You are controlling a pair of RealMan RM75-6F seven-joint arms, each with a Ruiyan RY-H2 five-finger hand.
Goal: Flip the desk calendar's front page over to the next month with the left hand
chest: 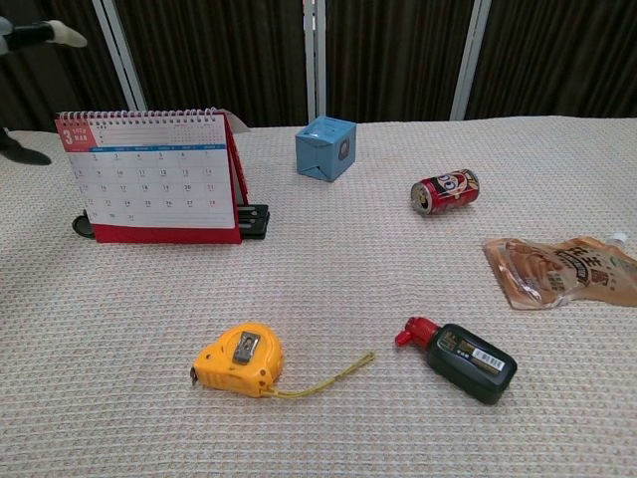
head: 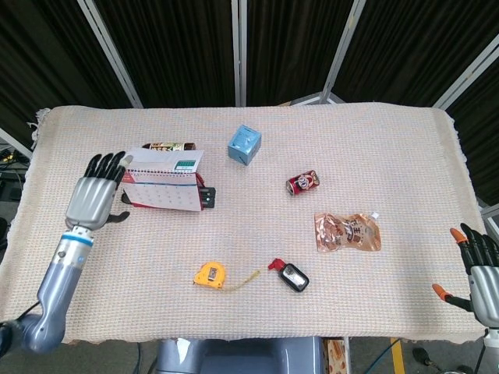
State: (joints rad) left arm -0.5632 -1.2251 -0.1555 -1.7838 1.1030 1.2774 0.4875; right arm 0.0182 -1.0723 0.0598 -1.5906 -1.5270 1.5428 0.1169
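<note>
The desk calendar [head: 164, 189] [chest: 151, 177] stands on its red base at the table's left, a white month grid facing front, its earlier page lying over the back. My left hand [head: 95, 199] hovers just left of the calendar, apart from it, fingers spread and holding nothing; in the chest view only its fingertips [chest: 40, 32] show at the top left corner. My right hand [head: 477, 274] sits off the table's right front corner, fingers apart and empty.
A blue cube [head: 244, 145] lies behind the calendar's right. A red can [head: 303, 182], a copper snack pouch [head: 348, 232], a black bottle with a red cap [head: 290, 274] and a yellow tape measure [head: 211, 275] are spread over the woven mat [head: 374, 156].
</note>
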